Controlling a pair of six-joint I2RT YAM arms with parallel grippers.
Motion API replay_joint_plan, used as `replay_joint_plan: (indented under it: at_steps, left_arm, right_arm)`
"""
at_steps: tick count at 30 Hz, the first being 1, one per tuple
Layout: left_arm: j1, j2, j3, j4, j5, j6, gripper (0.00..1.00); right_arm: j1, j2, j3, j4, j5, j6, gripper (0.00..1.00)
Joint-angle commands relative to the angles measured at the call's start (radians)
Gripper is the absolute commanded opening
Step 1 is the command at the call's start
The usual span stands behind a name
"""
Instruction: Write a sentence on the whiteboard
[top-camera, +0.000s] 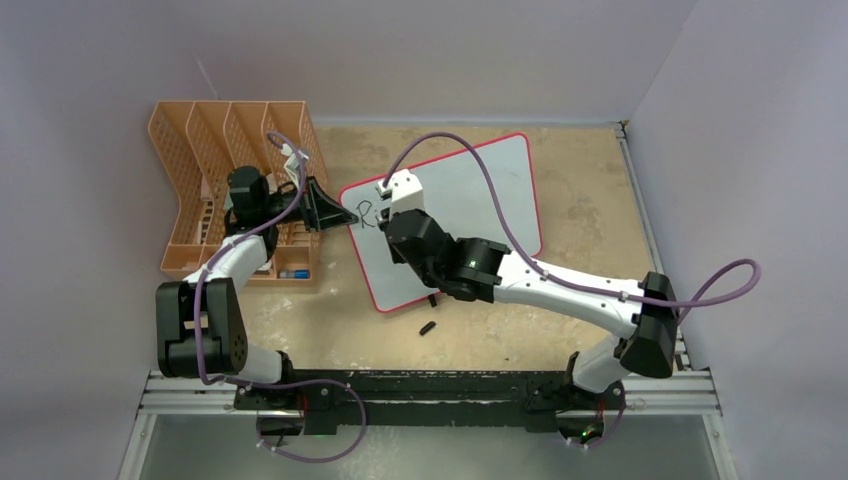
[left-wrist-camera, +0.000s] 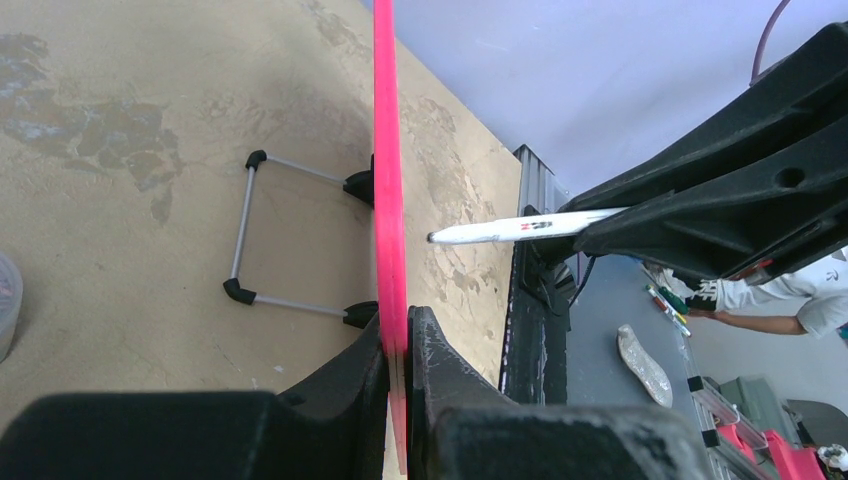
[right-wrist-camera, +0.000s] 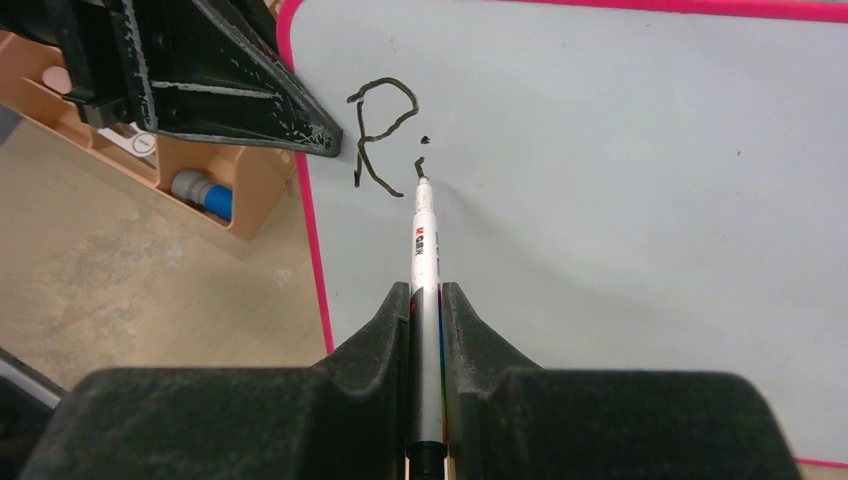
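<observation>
The whiteboard (top-camera: 470, 210) stands tilted on the table, white with a red-pink rim. My left gripper (top-camera: 345, 215) is shut on its left rim (left-wrist-camera: 385, 150), one finger on each face (left-wrist-camera: 400, 335). My right gripper (right-wrist-camera: 427, 300) is shut on a white marker (right-wrist-camera: 424, 240), whose tip touches the board near its upper left corner. Of the sentence (right-wrist-camera: 385, 130), a black "R" and a short dotted stroke beside it show, the marker tip at the foot of that stroke. From the left wrist view the marker (left-wrist-camera: 520, 228) points at the board's face.
An orange mesh file rack (top-camera: 235, 190) stands left of the board, close behind my left gripper, with a blue-capped item (right-wrist-camera: 205, 192) in it. A small black cap (top-camera: 428, 327) lies on the table in front of the board. The board's wire stand (left-wrist-camera: 245, 225) rests behind it.
</observation>
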Motion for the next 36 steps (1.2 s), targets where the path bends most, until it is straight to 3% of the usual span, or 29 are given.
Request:
replay_joint_plan:
  at_steps: [1, 36]
  left_arm:
    - [-0.024, -0.014, 0.02, -0.022, 0.0, 0.039, 0.0]
    - [-0.024, -0.013, 0.022, -0.036, -0.003, 0.05, 0.0]
  right_arm:
    - [-0.003, -0.076, -0.021, 0.054, 0.001, -0.011, 0.0]
    - [-0.055, -0.084, -0.089, 0.153, 0.01, -0.019, 0.0]
